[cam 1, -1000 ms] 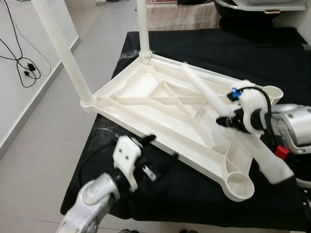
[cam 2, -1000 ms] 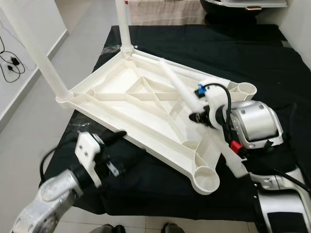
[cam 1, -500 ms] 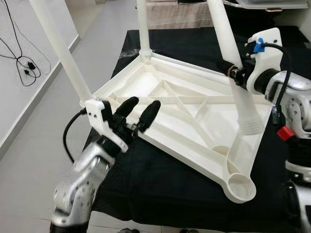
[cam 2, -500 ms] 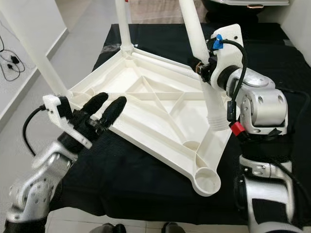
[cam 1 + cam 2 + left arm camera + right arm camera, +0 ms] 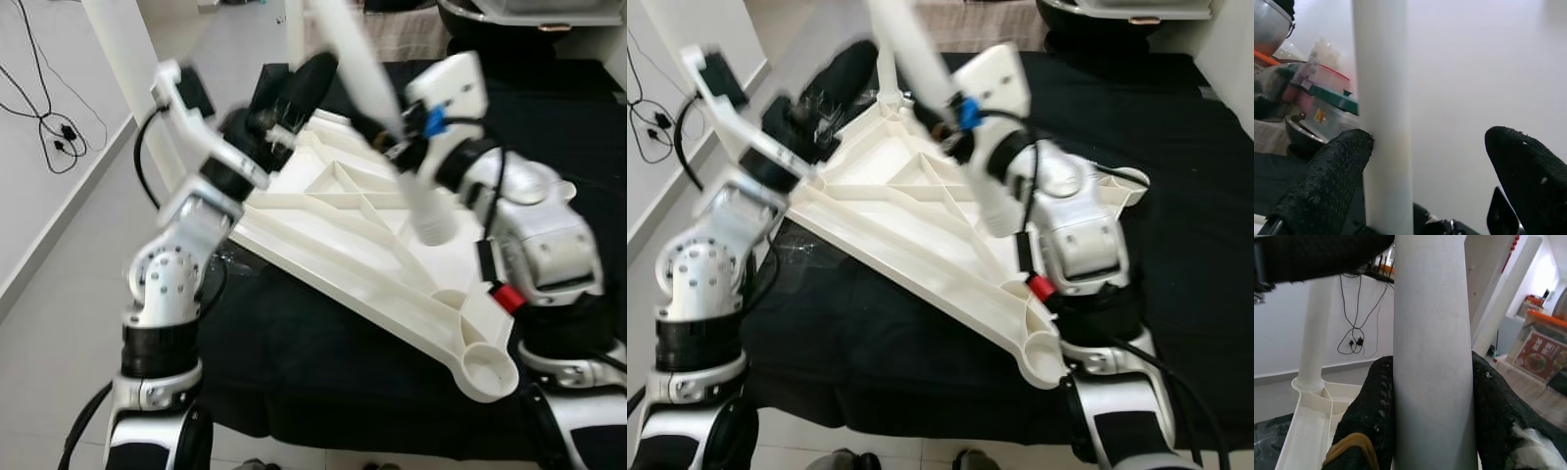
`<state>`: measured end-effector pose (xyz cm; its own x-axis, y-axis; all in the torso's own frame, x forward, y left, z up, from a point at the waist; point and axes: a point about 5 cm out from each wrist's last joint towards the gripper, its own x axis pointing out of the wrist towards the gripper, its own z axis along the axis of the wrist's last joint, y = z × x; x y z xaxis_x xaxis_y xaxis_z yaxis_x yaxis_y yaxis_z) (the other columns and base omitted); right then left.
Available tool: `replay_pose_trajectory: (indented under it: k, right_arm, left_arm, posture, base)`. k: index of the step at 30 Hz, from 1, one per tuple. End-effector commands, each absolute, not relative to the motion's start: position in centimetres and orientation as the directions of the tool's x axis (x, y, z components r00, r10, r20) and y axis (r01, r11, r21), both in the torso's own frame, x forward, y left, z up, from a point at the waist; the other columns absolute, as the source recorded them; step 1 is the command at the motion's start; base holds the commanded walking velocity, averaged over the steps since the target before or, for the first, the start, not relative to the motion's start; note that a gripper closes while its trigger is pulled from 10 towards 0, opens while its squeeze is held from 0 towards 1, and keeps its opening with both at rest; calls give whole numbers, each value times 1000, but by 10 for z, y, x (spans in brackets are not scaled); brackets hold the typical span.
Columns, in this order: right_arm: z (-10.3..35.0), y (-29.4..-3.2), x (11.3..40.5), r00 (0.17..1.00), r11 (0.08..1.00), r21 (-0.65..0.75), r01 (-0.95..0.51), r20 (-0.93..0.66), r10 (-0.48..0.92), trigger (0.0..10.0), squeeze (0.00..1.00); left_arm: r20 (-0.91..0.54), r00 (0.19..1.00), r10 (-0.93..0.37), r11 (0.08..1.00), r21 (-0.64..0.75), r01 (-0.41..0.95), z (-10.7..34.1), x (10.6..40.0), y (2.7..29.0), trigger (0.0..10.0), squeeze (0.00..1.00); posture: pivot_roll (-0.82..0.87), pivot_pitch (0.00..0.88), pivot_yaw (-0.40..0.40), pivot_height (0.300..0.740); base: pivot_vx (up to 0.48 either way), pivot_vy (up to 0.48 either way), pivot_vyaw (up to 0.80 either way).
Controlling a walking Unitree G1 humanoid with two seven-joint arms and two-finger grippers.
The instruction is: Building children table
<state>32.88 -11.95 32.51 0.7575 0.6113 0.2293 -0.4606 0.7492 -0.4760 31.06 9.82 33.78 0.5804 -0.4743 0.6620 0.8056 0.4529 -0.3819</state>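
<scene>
The white plastic tabletop (image 5: 338, 230) lies upside down on a black-covered table. Two white legs stand in its sockets, one at the left corner (image 5: 122, 59) and one at the back (image 5: 887, 73). My right gripper (image 5: 390, 145) is shut on a third loose leg (image 5: 377, 93), held tilted above the tabletop, its wide end (image 5: 431, 220) hanging free. In the right wrist view both fingers (image 5: 1366, 421) press that leg (image 5: 1432, 357). My left gripper (image 5: 294, 88) is raised and open beside the leg's upper part, with a white leg (image 5: 1383, 122) touching one finger (image 5: 1322, 188). The near corner socket (image 5: 487, 364) is empty.
The black cloth (image 5: 323, 382) covers the table to its near edge. Light floor lies to the left, with a black cable (image 5: 54, 127) by the wall. Bowls and containers (image 5: 519, 15) sit at the back right.
My left arm has risen from the tabletop's near edge up to the held leg. My right gripper has swung the leg leftwards, over the tabletop's middle.
</scene>
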Motion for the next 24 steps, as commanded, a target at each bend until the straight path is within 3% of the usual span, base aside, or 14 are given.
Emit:
replay_pose_trajectory:
  k: [1, 14, 15, 16, 24]
  right_arm:
    - [325, -111, 323, 723, 721, -512, -466, 248, 644, 0, 0]
    - [317, -96, 316, 654, 667, -536, -518, 253, 712, 0, 0]
    - [316, -96, 315, 650, 662, -540, -519, 253, 716, 0, 0]
    - [316, -96, 315, 648, 660, -543, -520, 252, 718, 0, 0]
    - [315, -95, 315, 642, 651, -549, -525, 247, 726, 0, 0]
  left_arm:
    - [654, 595, -467, 453, -401, 796, 338, 316, 102, 10000, 0]
    - [650, 567, -505, 500, -316, 807, 355, 324, 97, 10000, 0]
    - [654, 567, -500, 502, -314, 805, 355, 324, 97, 4667, 0]
    - [657, 567, -497, 502, -316, 805, 356, 324, 97, 0, 0]
    - [660, 559, -502, 536, -270, 800, 361, 323, 100, 0, 0]
  posture:
    - [-46, 112, 40, 740]
    - [-47, 108, 48, 740]
    - [-47, 108, 48, 740]
    - [-48, 105, 48, 740]
    - [-46, 101, 53, 740]
  base:
    - [0, 0, 0]
    - [0, 0, 0]
    - [0, 0, 0]
    - [0, 0, 0]
    - [0, 0, 0]
